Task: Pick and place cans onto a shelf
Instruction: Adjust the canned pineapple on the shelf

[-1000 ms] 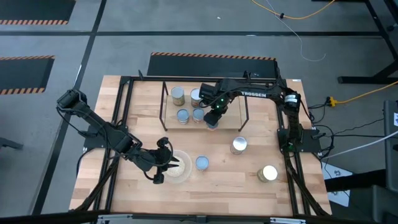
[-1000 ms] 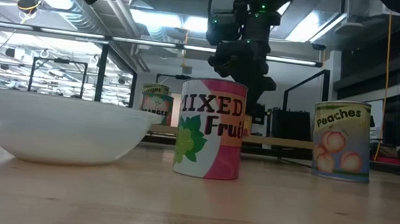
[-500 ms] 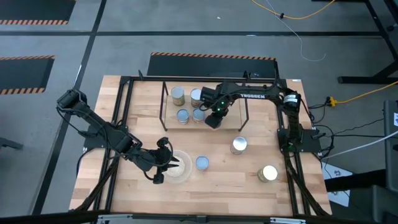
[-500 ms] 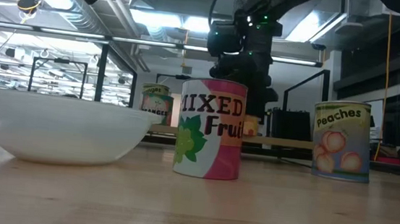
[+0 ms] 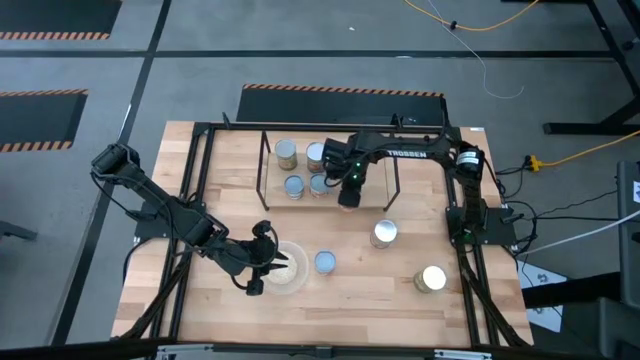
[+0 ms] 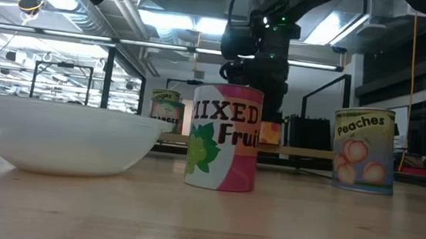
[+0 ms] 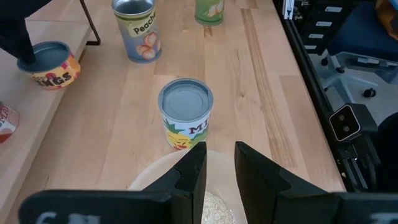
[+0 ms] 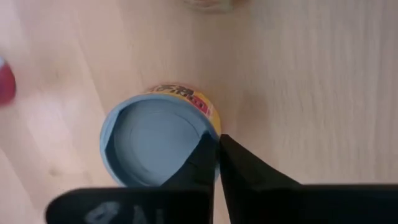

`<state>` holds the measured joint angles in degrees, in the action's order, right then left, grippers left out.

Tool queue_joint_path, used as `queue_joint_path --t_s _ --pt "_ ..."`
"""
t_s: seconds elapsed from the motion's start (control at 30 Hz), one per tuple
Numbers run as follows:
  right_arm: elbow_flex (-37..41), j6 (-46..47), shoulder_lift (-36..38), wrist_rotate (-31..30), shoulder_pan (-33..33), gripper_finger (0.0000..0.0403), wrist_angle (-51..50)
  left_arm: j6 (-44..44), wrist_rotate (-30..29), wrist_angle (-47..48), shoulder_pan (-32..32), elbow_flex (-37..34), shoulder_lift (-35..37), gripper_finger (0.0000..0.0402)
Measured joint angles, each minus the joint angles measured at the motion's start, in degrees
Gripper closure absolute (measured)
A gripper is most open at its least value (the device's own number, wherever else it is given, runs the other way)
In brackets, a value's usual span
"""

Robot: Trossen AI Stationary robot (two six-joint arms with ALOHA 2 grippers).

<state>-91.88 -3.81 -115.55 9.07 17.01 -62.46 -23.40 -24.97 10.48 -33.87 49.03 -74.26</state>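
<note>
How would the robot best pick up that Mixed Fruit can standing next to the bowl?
Probably from straight above, fingers closing across the round side wall of the Mixed Fruit can. It stands upright with its flat top up and open table on most sides. The bowl sits close on one side, so the fingers should straddle the can along the other direction.

Seen from above, the right gripper (image 5: 347, 196) is reaching over the front edge of the shelf (image 5: 268, 158), where four cans (image 5: 287, 153) are sitting. The left gripper (image 5: 268, 262) is hovering over a round bowl (image 5: 293, 278); three more cans are standing on the table (image 5: 230, 180), possibly another hidden beneath the right gripper.
</note>
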Motion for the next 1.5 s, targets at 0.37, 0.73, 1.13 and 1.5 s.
queue_joint_path --t_s 0.37,0.73,1.13,1.5 --pt "0.02 -25.21 -0.09 -2.29 1.14 0.0388 6.51 -0.01 -0.07 0.0 0.0 -0.01 0.0 0.0325" --pt "0.04 -44.07 -0.17 -2.27 1.14 0.0387 8.38 -0.02 -1.31 0.02 0.0 0.0 0.0 0.0325" --pt "0.13 -54.92 -0.34 -1.59 1.01 0.0386 12.76 -0.09 -1.38 0.0 0.0 0.0 0.0 0.0325" --pt "0.15 -55.36 -0.35 -1.52 0.98 0.0347 13.44 -0.51 -1.38 0.0 0.0 0.0 0.0 0.0325"
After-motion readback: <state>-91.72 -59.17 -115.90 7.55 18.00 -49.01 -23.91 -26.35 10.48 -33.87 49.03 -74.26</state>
